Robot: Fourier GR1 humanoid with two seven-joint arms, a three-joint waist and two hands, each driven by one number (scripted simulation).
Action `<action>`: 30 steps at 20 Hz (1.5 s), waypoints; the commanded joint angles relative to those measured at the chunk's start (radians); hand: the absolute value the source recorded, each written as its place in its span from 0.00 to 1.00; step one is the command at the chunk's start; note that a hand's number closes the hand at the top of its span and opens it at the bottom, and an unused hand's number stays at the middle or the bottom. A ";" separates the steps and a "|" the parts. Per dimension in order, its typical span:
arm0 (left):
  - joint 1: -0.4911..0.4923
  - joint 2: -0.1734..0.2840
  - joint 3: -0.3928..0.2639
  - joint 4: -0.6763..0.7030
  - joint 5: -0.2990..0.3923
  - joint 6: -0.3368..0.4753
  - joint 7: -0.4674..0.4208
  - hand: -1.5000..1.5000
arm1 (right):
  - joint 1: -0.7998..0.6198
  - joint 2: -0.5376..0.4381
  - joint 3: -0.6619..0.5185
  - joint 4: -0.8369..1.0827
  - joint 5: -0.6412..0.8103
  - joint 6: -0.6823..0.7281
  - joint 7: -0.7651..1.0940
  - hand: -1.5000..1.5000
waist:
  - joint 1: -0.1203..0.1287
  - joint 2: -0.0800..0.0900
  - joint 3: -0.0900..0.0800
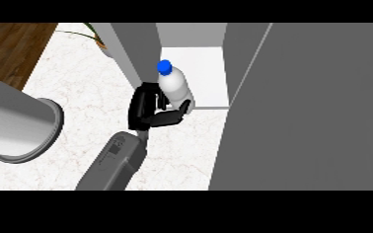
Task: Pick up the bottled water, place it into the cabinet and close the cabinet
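The bottled water (175, 88) is white with a blue cap (165, 67). It is held tilted, its cap leaning to the left, at the front left of the open cabinet's white shelf (204, 71). My left hand (144, 107) is shut on it: the palm lies against its left side and the thumb curls under its lower right. The hand hides the bottle's base. The cabinet's grey door (306, 118) stands open and fills the right of the view. A grey cabinet wall (138, 49) rises just left of the bottle. My right hand does not show.
A large grey cylinder (25, 128) lies at the left edge, over the white marble counter (76, 86). Brown wood (22, 49) shows at the top left. A plant's leaf (94, 35) curves in beside the cabinet wall.
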 commanded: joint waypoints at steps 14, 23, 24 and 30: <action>-0.356 -0.010 -0.060 0.241 0.182 0.225 0.107 1.00 | 0.123 -0.073 0.000 -0.141 -0.010 0.016 -0.044 0.00 | -0.026 0.004 0.001; -0.502 -0.010 -0.017 0.537 0.195 0.283 -0.014 1.00 | 0.116 -0.065 -0.034 -0.113 -0.051 0.015 -0.066 0.00 | -0.031 0.011 0.000; -0.524 -0.010 -0.018 0.562 0.225 0.297 -0.037 1.00 | 0.090 -0.074 -0.071 -0.105 -0.086 0.032 -0.061 0.00 | -0.043 0.016 0.000; -0.551 -0.010 -0.009 0.695 0.203 0.334 -0.124 1.00 | 0.089 -0.078 -0.067 -0.080 -0.097 0.048 -0.070 0.00 | -0.047 0.019 0.000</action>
